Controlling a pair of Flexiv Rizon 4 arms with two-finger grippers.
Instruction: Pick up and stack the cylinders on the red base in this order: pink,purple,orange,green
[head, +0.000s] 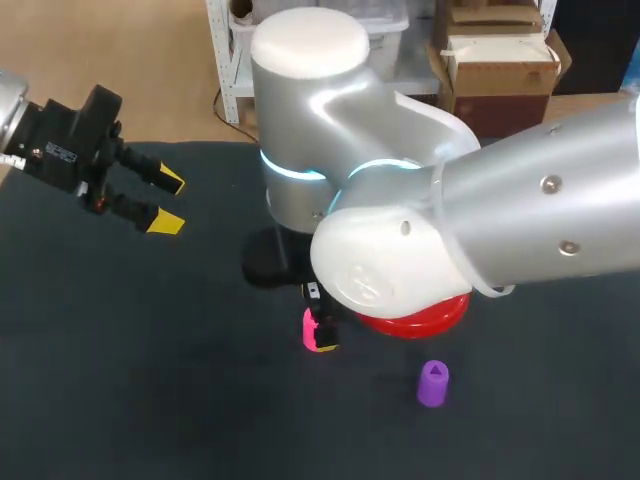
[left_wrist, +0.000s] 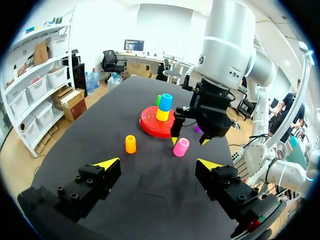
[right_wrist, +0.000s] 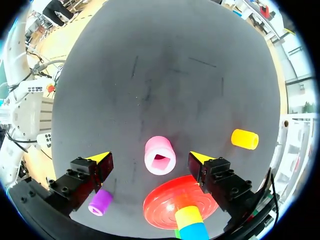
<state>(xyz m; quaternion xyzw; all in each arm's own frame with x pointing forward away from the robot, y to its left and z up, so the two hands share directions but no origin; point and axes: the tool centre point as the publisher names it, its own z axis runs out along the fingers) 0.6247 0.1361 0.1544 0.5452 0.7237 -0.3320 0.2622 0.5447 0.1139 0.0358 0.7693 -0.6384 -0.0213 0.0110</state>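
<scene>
Right gripper (right_wrist: 150, 157) gapes empty over the pink cylinder (right_wrist: 160, 155); left gripper (left_wrist: 157, 163) hangs open too. A skewed close could knock it into the base (right_wrist: 165, 205).

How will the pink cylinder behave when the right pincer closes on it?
Probably stiff: the pink cylinder looks like moulded plastic with a thick wall round its hollow core. Likely light for its size, being hollow. It stands on end between the open fingers of the right pincer, so it should not roll, though a one-sided nudge might tip it.
</scene>
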